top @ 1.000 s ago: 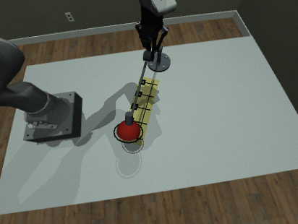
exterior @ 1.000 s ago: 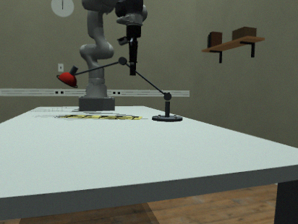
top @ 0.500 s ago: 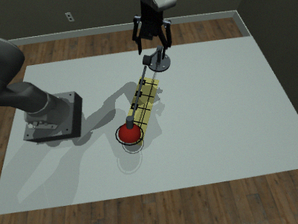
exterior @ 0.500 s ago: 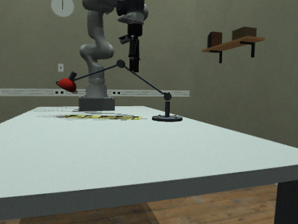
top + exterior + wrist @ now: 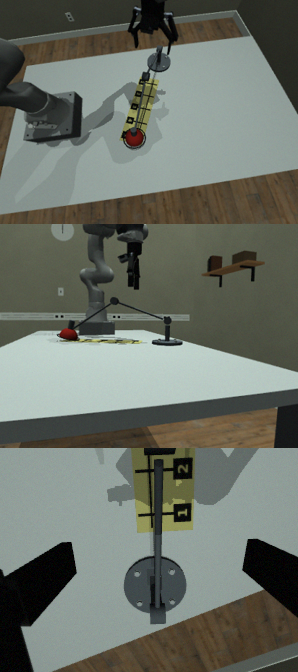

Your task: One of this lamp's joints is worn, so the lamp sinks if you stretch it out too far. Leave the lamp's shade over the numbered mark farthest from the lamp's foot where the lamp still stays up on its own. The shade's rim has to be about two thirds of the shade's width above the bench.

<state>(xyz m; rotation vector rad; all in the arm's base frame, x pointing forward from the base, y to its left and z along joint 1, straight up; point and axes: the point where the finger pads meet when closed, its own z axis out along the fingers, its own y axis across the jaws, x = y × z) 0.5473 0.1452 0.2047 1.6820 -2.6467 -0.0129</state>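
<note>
The black two-finger tool (image 5: 152, 50) (image 5: 133, 287) (image 5: 159, 556) is released: its fingers stand wide apart with nothing between them. It is positioned above the foot end of the lamp, clear of the linkage. The lamp's round grey metal foot (image 5: 165, 66) (image 5: 159, 342) (image 5: 135, 590) rests flat on the pale desk (image 5: 217, 108) (image 5: 163, 376) (image 5: 60, 508). A short dark post (image 5: 167, 332) rises from the foot to the base joint (image 5: 159, 48) (image 5: 167, 320) (image 5: 158, 614). From this joint, the lower rod (image 5: 141, 311) (image 5: 158, 523) slopes up to the dark elbow joint (image 5: 145, 76) (image 5: 114, 300), the highest point of the linkage. The upper rod (image 5: 140, 102) (image 5: 92, 314) slopes down from the elbow to the red domed shade (image 5: 134, 138) (image 5: 69, 334). The shade is located at the end of the yellow numbered strip (image 5: 153, 90) (image 5: 126, 342) (image 5: 142, 523) farthest from the foot, partly covering the outermost mark. Its rim is tilted and very low over the desk, well under the specified height; whether it touches the surface cannot be determined. Marks 1 and 2 are legible in the wrist view, mark 1 being nearer the foot.

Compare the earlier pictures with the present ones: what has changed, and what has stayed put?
The lamp's red shade has sunk almost to the bench, and the elbow joint has dropped too. The claw, closer together at first, now stands wide open, off the lamp arm. The round foot and yellow numbered strip stayed put.
</note>
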